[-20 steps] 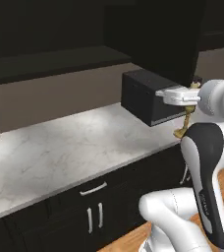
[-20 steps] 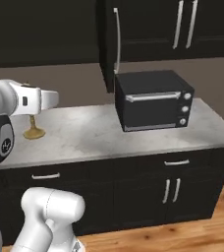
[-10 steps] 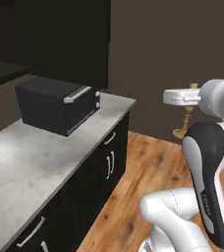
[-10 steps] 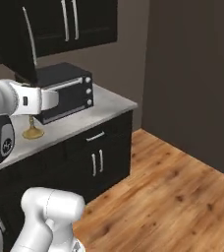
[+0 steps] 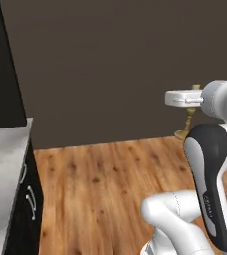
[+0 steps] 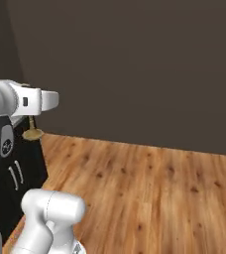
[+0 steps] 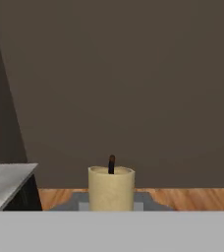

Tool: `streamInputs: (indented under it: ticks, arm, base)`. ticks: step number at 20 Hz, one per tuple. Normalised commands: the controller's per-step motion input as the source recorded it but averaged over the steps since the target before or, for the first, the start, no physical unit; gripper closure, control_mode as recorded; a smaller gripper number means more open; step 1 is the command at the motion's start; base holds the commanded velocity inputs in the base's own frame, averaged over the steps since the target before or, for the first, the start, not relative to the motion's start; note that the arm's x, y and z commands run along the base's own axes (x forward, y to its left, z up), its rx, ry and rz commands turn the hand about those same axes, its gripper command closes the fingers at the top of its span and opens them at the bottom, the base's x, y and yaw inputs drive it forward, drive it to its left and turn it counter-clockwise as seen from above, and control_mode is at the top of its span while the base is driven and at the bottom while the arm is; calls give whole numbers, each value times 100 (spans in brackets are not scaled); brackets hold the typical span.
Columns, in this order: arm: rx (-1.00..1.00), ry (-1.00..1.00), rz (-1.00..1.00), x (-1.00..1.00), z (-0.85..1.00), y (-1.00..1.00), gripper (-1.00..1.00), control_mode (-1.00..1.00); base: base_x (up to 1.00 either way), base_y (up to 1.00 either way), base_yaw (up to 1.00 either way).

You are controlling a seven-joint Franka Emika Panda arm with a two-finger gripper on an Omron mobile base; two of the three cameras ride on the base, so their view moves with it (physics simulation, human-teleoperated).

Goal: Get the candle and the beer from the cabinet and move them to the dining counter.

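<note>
The candle is a slim tan-gold candlestick with a flared base, and it hangs upright in the air in my gripper, which is shut on its upper part. From the other side the candle's base shows below the white hand, with the gripper around the stem. Looking along the hand, the cream candle top and dark wick stand right in front of the camera. The beer and the dining counter are out of view. A black panel stands at the far left; I cannot tell whether it belongs to the cabinet.
A marble counter over low black drawer fronts lies at the left edge. A wooden floor spreads ahead up to a plain dark brown wall.
The whole picture has swung: the base has turned, so the counter and the black oven slid off to the left and bare floor and wall came in. The candle stays in the gripper.
</note>
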Motion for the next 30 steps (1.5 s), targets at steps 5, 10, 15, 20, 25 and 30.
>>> streamInputs:
  ticks: [5,10,15,20,25,30]
  arm:
    - [0,0,0,0,0,0,100,100]
    - [0,0,0,0,0,0,100,100]
    - [0,0,0,0,0,0,100,100]
    - [0,0,0,0,0,0,100,100]
    - [0,0,0,0,0,0,100,100]
    - [0,0,0,0,0,0,100,100]
  base:
    - [0,-22,-96]
    - [0,-30,-94]
    - [8,-26,-87]
    - [87,15,-42]
    - [100,69,-29]
    - [100,100,-33]
